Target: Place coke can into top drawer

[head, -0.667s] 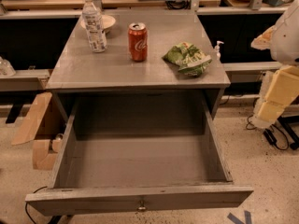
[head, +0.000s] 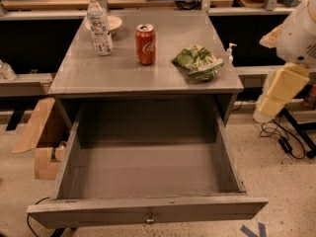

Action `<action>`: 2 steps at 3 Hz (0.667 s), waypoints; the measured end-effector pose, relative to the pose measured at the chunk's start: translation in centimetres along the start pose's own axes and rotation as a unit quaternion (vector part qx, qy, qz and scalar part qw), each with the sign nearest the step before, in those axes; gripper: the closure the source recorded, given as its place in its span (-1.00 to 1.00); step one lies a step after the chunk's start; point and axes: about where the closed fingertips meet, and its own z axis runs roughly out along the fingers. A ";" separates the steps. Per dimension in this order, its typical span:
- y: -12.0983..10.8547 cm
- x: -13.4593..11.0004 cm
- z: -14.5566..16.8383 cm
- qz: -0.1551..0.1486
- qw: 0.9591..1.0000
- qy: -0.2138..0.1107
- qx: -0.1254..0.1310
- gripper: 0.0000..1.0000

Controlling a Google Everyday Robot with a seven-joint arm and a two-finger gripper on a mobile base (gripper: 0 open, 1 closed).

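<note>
The red coke can (head: 145, 44) stands upright on the grey table top (head: 123, 73), near its middle back. The top drawer (head: 148, 214) is pulled fully open below the table, its inside bare, with a small round knob (head: 149, 217) on the front panel. My arm, white and beige, hangs at the right edge of the view, beside the table's right side. My gripper (head: 262, 111) is at its lower end, to the right of the drawer and well apart from the can.
A clear water bottle (head: 98, 26) stands at the table's back left in front of a small bowl (head: 114, 22). A green chip bag (head: 198, 61) lies right of the can. A cardboard box (head: 39, 132) sits on the floor at left. Cables lie on the floor at right.
My arm's lower end has shifted a little left and up, closer to the table's right side. The can, bottle, bag and drawer have not moved.
</note>
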 end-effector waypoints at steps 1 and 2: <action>-4.7 -1.3 3.8 0.039 0.997 -0.071 0.019 -1.00; -11.0 -3.9 9.5 0.080 0.974 -0.209 0.044 -1.00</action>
